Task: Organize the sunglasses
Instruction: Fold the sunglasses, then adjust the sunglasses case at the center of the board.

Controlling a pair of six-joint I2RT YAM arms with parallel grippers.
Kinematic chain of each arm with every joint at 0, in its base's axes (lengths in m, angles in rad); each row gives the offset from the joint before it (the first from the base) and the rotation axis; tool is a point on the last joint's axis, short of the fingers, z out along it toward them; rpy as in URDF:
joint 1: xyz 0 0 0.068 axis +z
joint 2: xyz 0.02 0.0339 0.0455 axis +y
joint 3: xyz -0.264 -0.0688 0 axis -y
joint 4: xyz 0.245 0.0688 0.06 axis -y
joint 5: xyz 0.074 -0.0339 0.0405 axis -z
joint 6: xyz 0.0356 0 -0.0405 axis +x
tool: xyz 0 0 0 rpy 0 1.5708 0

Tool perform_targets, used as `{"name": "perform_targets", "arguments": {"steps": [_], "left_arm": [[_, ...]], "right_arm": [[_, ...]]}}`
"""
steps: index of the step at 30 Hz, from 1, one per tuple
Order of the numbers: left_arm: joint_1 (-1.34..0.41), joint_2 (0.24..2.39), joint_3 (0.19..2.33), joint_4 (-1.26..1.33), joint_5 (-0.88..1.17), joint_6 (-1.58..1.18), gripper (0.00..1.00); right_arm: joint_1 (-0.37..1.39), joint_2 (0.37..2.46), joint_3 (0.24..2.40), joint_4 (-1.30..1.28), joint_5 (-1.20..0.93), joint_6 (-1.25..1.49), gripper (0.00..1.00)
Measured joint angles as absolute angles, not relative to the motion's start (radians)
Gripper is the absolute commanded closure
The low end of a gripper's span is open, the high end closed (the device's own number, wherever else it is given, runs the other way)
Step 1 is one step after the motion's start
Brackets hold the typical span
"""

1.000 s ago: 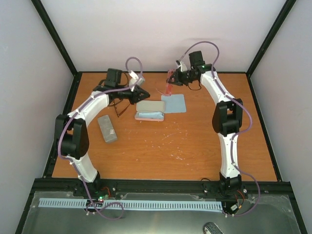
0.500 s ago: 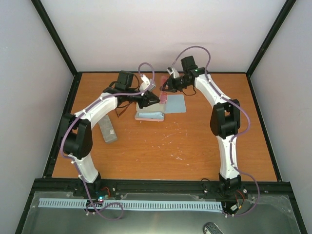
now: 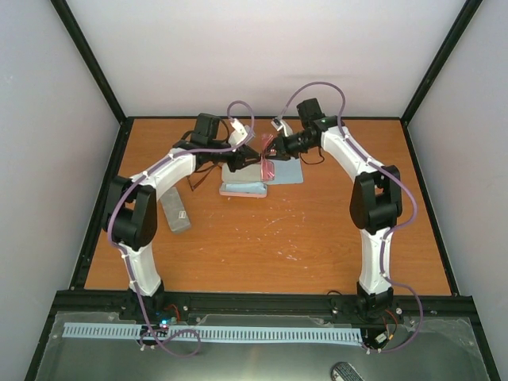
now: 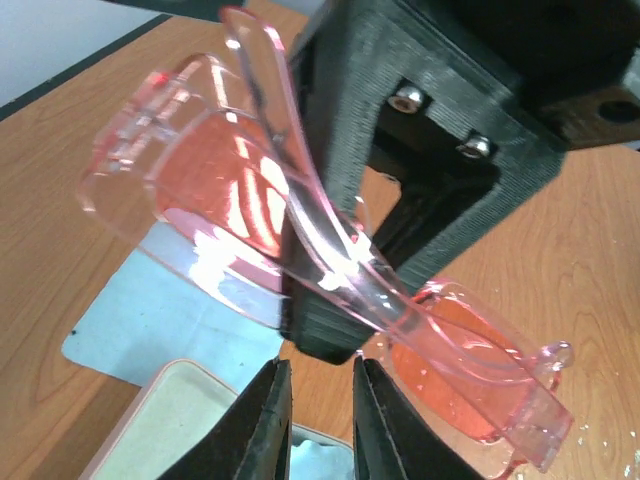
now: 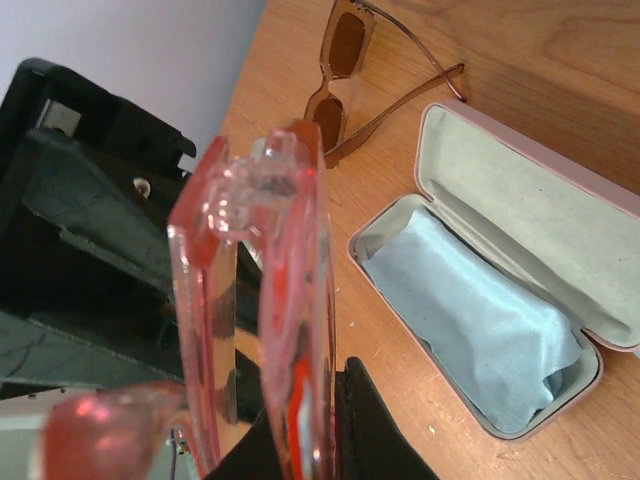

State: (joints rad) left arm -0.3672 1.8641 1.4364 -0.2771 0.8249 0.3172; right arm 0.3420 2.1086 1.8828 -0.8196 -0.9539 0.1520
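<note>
1. From above, the red-orange sunglasses (image 3: 267,165) are pinched in the right claw (image 3: 275,148). The left claw (image 3: 254,155), just beside, can be made out.
2. At the left wrist, its fingers (image 4: 268,425) are seen slightly parted beneath the sunglasses.
3. At the right wrist, the brown sunglasses (image 5: 345,70) are seen beyond the claw, whose fingers are largely hidden.

The pink glasses (image 4: 210,200) are see-through pink with red-orange lenses. The brown glasses (image 5: 345,50) are brown all over, lenses too. The pink case (image 5: 530,190) is pale grey-green inside, and the cloth (image 5: 470,330) in it is light blue. The other cloth (image 3: 290,171) is light blue too. The grey case (image 3: 175,210) is grey. The table (image 3: 317,230) is orange-brown wood with little white marks. The arms (image 3: 171,171) are white with black joints, and the cables (image 3: 240,103) are purple.
</note>
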Motion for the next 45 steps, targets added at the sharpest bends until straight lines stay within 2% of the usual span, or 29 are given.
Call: {"name": "perform_targets", "arguments": {"steps": [5,11,15,22,31,45], "left_arm": [[-0.291,1.880,1.473,-0.265,0.814,0.263,0.82],[-0.114,2.000,1.691,-0.301,0.732,0.304,0.83],[-0.077,2.148,1.842,-0.369,0.670,0.368,0.82],[-0.109,2.466,2.189,-0.594,0.606,0.450,0.82],[-0.154,2.469,2.123,-0.714,0.566,0.527,0.82],[-0.197,2.351,1.853,-0.730,0.532,0.587,0.84]], "right_arm": [[0.344,2.104,1.861,-0.817,-0.889,0.188,0.97],[0.346,2.128,1.829,-0.751,-0.852,0.348,0.97],[0.371,2.172,1.867,-0.728,-0.843,0.405,0.97],[0.414,2.196,1.872,-0.728,-0.833,0.445,0.97],[0.415,2.199,1.872,-0.743,-0.822,0.452,0.97],[0.415,2.200,1.842,-0.750,-0.814,0.445,0.97]]}}
